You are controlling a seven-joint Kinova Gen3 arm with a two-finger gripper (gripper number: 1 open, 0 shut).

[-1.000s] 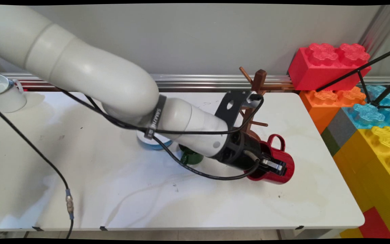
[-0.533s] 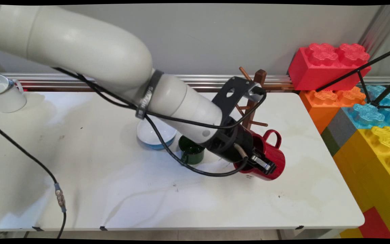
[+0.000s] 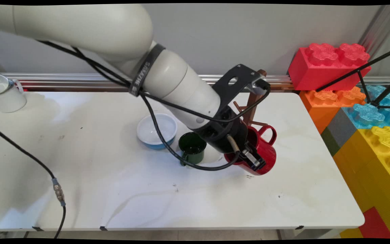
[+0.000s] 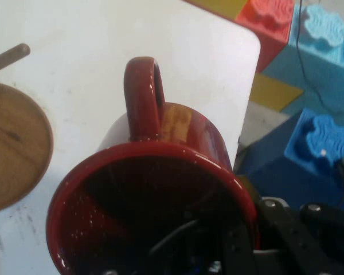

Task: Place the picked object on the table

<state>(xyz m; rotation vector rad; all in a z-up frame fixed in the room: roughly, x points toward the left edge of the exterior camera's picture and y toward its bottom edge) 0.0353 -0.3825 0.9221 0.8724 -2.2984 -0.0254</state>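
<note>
White counter (image 3: 120, 189) under me; my pincer (image 3: 254, 162) is clamped on the red mug's (image 3: 266, 154) rim, one finger inside, mug tilted just off the surface beside the wooden rack (image 3: 253, 101). Lifting step; a peg needs the handle aligned.

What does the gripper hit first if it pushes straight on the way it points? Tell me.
The gripper is clamped on the red mug, one finger inside. Straight ahead and down, the mug would likely meet the white table first; depth is unclear.
</note>
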